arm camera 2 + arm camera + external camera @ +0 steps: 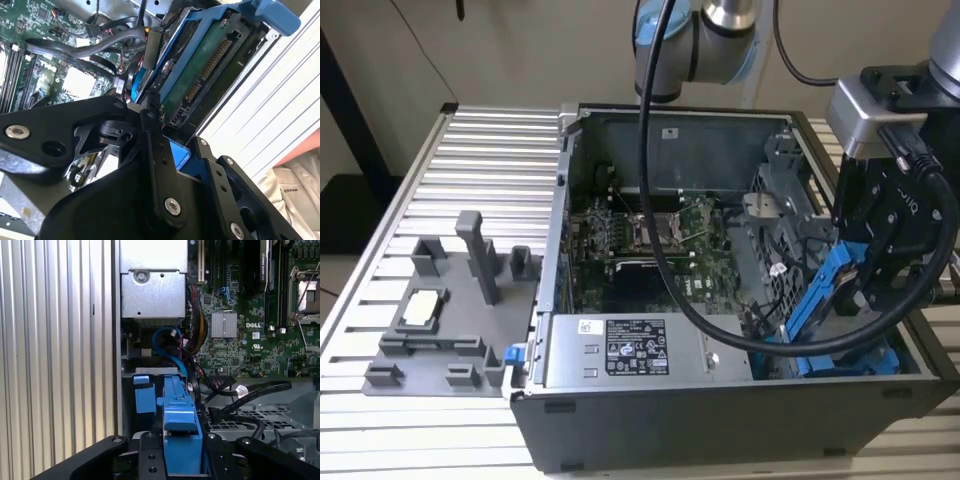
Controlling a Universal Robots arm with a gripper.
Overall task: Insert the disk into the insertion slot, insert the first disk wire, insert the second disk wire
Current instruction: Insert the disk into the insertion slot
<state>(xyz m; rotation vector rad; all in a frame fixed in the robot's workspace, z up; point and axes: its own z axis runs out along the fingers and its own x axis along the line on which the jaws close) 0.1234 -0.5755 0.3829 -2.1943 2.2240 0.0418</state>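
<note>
Our black jaws are clamped on the flat silver-grey disk (820, 300) in its bright blue plastic bracket, held tilted at the dark grey perforated metal insertion slot (778, 220). Insertion, we judge, needs the bracket square with the bay and clear of the loose black cables (260, 389).

One case (720, 415) is housing one motherboard (660, 240) and one power box (620, 350); one gripper (858, 295) is gripping one disk (817, 305); one fixture (430, 335) is lying on one table (490, 150).
</note>
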